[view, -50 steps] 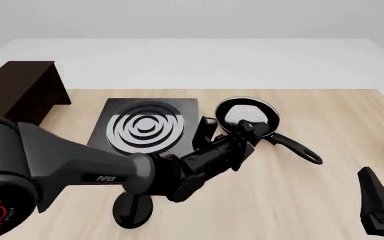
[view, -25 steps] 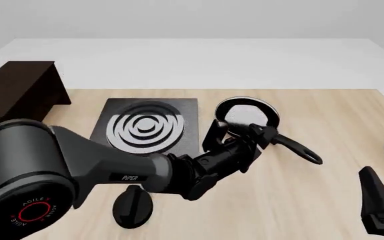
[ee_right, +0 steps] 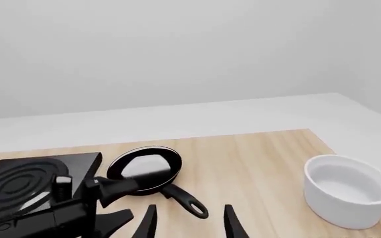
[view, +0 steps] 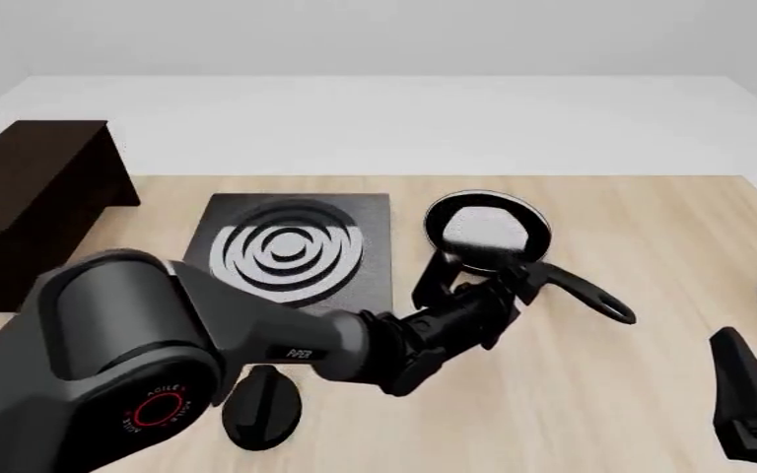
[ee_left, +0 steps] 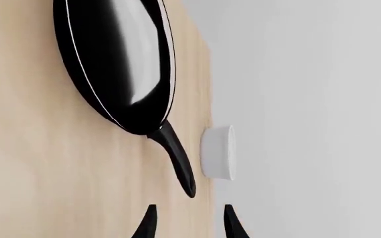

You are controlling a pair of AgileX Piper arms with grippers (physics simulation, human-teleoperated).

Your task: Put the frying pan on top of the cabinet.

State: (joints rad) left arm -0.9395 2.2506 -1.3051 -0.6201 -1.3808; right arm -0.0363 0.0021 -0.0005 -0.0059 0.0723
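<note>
The frying pan (view: 488, 231) rests on the wooden table (view: 615, 394) just right of the stove plate (view: 291, 250), well apart from the cabinet (view: 31, 202); its handle runs diagonally toward the near right. The left gripper (view: 484, 281) sits at the pan's near rim, fingers parted, gripping nothing. The right gripper (ee_right: 187, 223) is also parted and empty.

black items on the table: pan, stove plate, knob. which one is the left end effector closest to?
The frying pan: the left end effector sits open beside its handle base. The stove plate and oval knob lie farther off.
</note>
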